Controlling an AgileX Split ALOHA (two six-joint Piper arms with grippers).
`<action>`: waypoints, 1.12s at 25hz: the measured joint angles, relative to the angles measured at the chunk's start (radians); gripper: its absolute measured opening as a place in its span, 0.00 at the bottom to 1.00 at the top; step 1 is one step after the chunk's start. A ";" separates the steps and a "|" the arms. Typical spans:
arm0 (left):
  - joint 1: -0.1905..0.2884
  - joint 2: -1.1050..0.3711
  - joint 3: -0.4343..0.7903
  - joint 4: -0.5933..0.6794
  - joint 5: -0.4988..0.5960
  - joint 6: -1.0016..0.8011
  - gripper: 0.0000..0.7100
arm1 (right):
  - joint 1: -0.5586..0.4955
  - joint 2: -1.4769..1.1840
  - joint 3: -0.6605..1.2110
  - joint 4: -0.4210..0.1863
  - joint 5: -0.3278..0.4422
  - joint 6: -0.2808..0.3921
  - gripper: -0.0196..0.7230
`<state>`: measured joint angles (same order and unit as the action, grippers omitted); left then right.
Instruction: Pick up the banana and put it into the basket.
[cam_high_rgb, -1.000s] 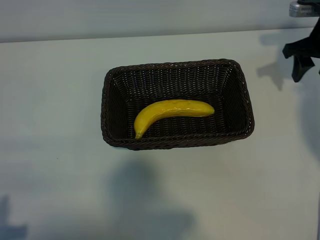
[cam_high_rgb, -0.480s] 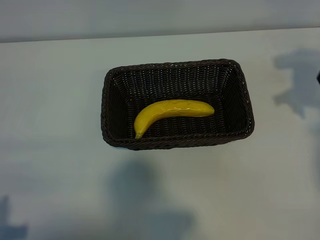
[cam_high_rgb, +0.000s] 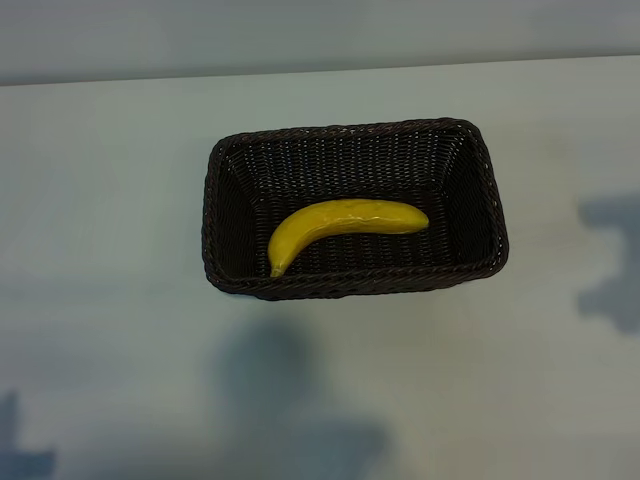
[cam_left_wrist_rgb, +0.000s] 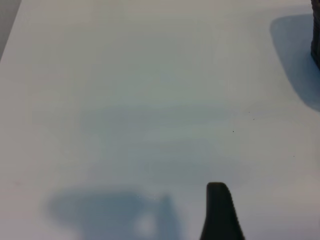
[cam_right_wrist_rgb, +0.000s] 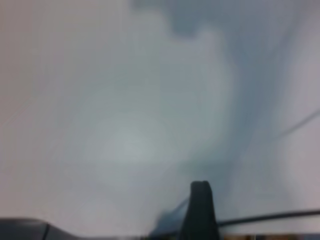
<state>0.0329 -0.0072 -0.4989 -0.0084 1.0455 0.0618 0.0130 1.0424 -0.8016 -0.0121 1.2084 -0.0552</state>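
Note:
The yellow banana (cam_high_rgb: 345, 222) lies inside the dark brown wicker basket (cam_high_rgb: 214, 190) at the middle of the white table, its thin end toward the basket's front left corner. Nothing touches either one. Neither arm shows in the exterior view. In the left wrist view my left gripper (cam_left_wrist_rgb: 160, 217) hangs over bare table with one dark finger (cam_left_wrist_rgb: 220, 212) showing and nothing held. In the right wrist view my right gripper (cam_right_wrist_rgb: 161, 217) is also over bare table, empty, with one finger (cam_right_wrist_rgb: 201, 210) in sight.
The white table (cam_high_rgb: 110, 300) lies bare around the basket, with soft arm shadows at the front and at the right edge (cam_high_rgb: 610, 260). A dark cable (cam_right_wrist_rgb: 270, 217) crosses the right wrist view. A dark basket edge (cam_left_wrist_rgb: 316, 35) shows in the left wrist view.
The right arm, seen at the back right a second ago, has left the exterior view; its shadow slid forward along the right edge. Banana and basket have not moved.

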 joint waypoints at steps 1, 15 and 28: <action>0.000 0.000 0.000 0.000 0.000 0.000 0.70 | 0.000 -0.037 0.038 0.000 -0.006 0.002 0.82; 0.000 0.000 0.000 0.000 0.000 0.000 0.70 | 0.000 -0.373 0.314 0.019 -0.132 0.017 0.82; 0.000 0.000 0.000 0.000 0.000 0.000 0.70 | -0.051 -0.626 0.314 0.020 -0.137 0.018 0.82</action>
<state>0.0329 -0.0072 -0.4989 -0.0084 1.0455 0.0618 -0.0381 0.4160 -0.4873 0.0077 1.0716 -0.0375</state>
